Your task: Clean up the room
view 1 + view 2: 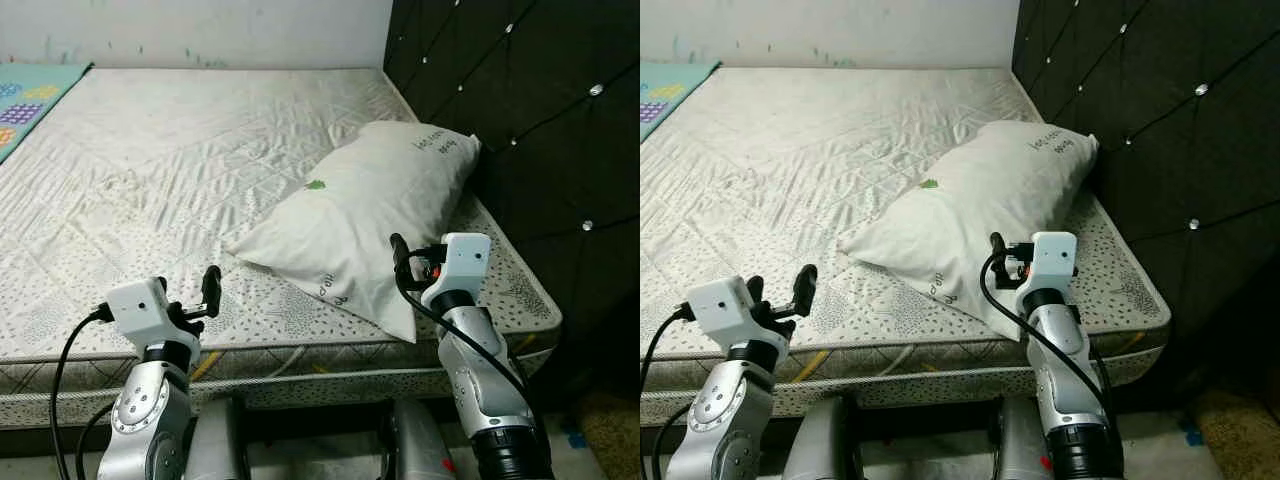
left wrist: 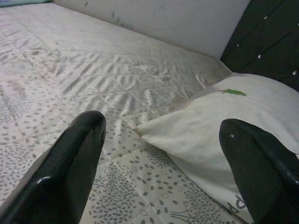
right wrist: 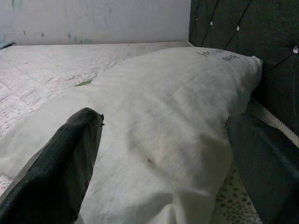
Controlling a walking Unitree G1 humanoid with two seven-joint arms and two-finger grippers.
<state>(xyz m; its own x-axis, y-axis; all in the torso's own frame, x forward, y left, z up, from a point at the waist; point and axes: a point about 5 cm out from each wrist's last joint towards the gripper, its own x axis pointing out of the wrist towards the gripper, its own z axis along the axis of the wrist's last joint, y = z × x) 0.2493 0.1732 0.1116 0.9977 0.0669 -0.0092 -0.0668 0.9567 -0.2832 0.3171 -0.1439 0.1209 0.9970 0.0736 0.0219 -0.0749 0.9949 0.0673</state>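
Both grippers poised at the bed edge, pillow askew.
Left gripper (image 1: pixel 205 292), fingers apart, hovers over the bed (image 1: pixel 180 170); the pillow (image 1: pixel 365 205) lies slantwise near the headboard (image 1: pixel 540 110); right gripper (image 3: pixel 163 163), fingers apart, faces its corner. A one-corner pinch may drag it off the edge.

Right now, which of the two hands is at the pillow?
The right hand, open at the pillow's near corner by the headboard. The left hand, also open, sits over bare mattress, apart from the pillow.
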